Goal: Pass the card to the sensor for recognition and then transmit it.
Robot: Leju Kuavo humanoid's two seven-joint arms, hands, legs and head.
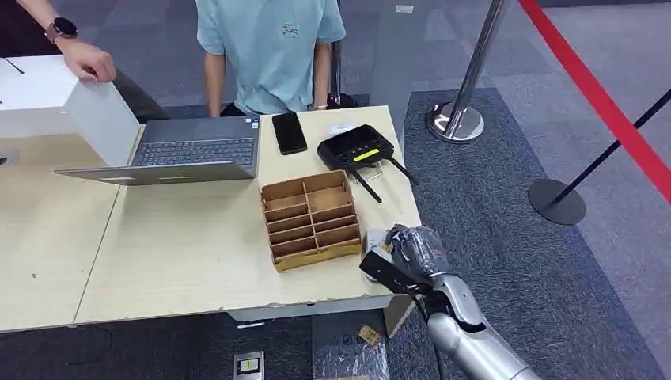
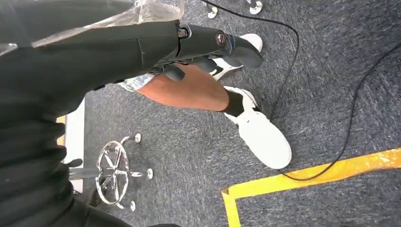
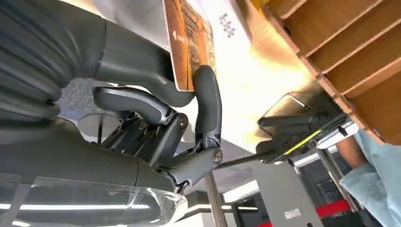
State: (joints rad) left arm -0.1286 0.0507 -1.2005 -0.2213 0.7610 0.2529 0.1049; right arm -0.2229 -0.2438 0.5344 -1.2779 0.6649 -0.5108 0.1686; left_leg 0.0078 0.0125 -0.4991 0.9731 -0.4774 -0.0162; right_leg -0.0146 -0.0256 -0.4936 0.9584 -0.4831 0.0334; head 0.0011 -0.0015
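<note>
At the table's near right corner, the right robot hand [image 1: 413, 247] pinches the card [image 3: 189, 40] (left robot hand [image 2: 208, 49] hangs, fingers loosely apart).

an open laptop [image 1: 190, 150] sits on the wooden table [image 1: 174, 253] beside a black phone [image 1: 289, 132] and a white box [image 1: 71, 107] that a person's hand [image 1: 89, 60] touches, while a chrome stanchion base [image 1: 456, 123] and what looks like a chair base [image 2: 113, 171] stand on grey carpet.
</note>
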